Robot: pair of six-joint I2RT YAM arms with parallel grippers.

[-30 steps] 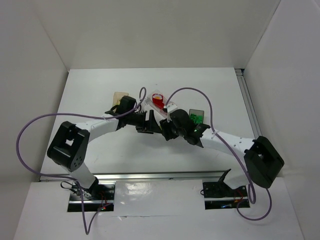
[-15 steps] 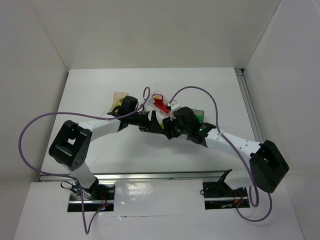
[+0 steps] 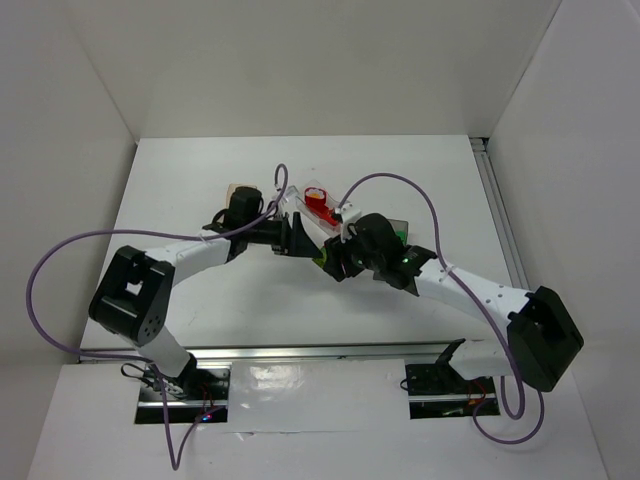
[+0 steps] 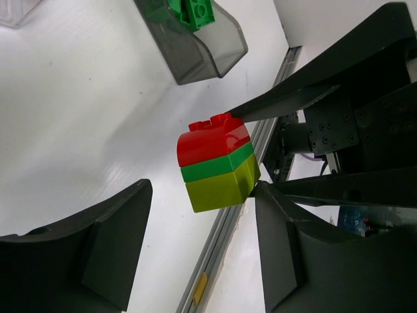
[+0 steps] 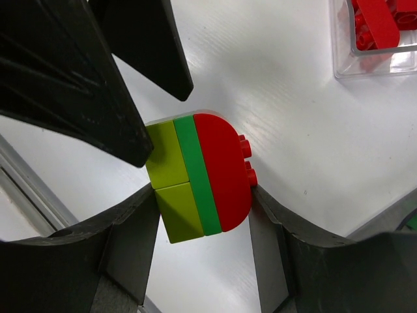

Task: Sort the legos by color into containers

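**A:** From above, what is happening around the brick stack point(image 3: 319, 258)?

**B:** The right gripper point(image 3: 336, 262) is pinching it. The left gripper point(image 3: 300, 238) is sitting just beside the stack on its far-left side. The clear tub point(image 3: 318, 205) of red bricks is lying just beyond the stack. The tan tub point(image 3: 236, 188) is mostly hiding behind the left wrist, so I cannot tell what it is holding.

**A:** And the left wrist camera?

**B:** The stack is showing a red dome, then a green plate, then a yellow-green base. The left gripper's fingers point(image 4: 85, 254) are standing partly open on either side of the stack and holding nothing. One is sitting at the yellow-green corner, but I cannot tell whether it is touching. The smoky tub point(image 4: 202, 55) with green bricks point(image 4: 195, 12) is lying beyond the stack, cut off by the frame edge.

**A:** The right wrist camera?

**B:** Its own fingers point(image 5: 111, 261) are pressing the yellow-green base on one side and the red dome on the other, so they are clamped on the stack.

**A:** So how should the split go?

**B:** I am judging that the left fingers should take the yellow-green layer alone, clear of the green plate. They should then peel it off with a tilt, because the right grip is squeezing the layers together. The stud joints are hiding inside the stack, so how tightly they are gripping is anyone's guess.
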